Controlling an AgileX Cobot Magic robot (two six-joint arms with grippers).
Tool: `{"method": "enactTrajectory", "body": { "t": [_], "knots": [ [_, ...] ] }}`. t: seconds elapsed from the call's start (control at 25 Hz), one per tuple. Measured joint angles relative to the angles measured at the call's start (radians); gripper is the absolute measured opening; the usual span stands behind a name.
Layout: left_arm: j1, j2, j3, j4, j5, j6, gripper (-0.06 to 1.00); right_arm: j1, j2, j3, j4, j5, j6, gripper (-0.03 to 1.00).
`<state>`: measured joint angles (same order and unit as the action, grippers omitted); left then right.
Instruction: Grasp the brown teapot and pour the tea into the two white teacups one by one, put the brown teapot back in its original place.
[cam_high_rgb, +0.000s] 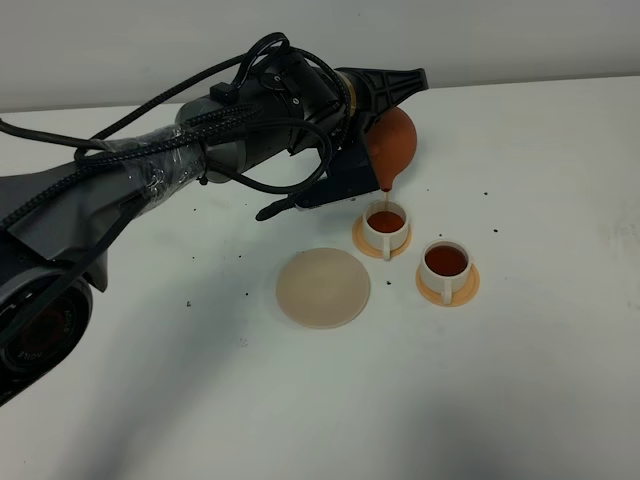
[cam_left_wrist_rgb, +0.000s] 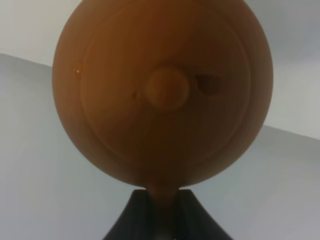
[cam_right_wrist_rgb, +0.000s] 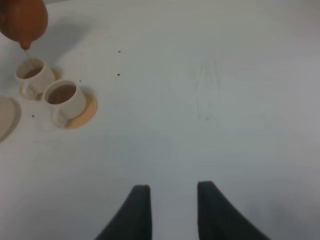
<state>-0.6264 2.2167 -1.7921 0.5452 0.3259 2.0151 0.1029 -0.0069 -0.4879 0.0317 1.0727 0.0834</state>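
pouring right now: left gripper (cam_high_rgb: 370, 135) is clamped on the brown teapot (cam_high_rgb: 393, 140), the handle pinched between its two fingers, pot held in the air and tipped spout-down. a thin stream of tea (cam_high_rgb: 386, 197) runs from the spout into the left teacup (cam_high_rgb: 385, 228), which stands on its orange saucer (cam_high_rgb: 362, 243). the cup is partly filled with dark red liquid. the right teacup (cam_high_rgb: 446, 268) sits just beside it on its own saucer (cam_high_rgb: 470, 290), not touching, and it holds tea as well. the beige coaster (cam_high_rgb: 323, 287) lies bare on the table (cam_high_rgb: 520, 390), near the left teacup's saucer, and the teapot is well above and off it.

the left wrist view is nearly filled by the teapot's lid side (cam_left_wrist_rgb: 165, 90), with the knob in the centre and a dark finger (cam_left_wrist_rgb: 192, 220) at the frame edge. it is blurry, so contact detail is not readable there.

right gripper (cam_right_wrist_rgb: 174, 210) has its fingers parted with nothing between them, over bare table well apart from the cups. its camera sees the teapot (cam_right_wrist_rgb: 24, 20), both cups (cam_right_wrist_rgb: 34, 75) (cam_right_wrist_rgb: 64, 97) and the coaster's edge (cam_right_wrist_rgb: 6, 117).

a few small dark specks (cam_high_rgb: 487, 194) are scattered on the tabletop.
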Motion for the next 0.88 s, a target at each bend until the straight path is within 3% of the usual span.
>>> {"method": "enactTrajectory", "body": {
  "t": [0.88],
  "knots": [
    [0.000,0.000,0.000,0.001,-0.009,0.030,0.13,0.000,0.000,0.000,0.000,0.000,0.000,0.24]
  ]
}}
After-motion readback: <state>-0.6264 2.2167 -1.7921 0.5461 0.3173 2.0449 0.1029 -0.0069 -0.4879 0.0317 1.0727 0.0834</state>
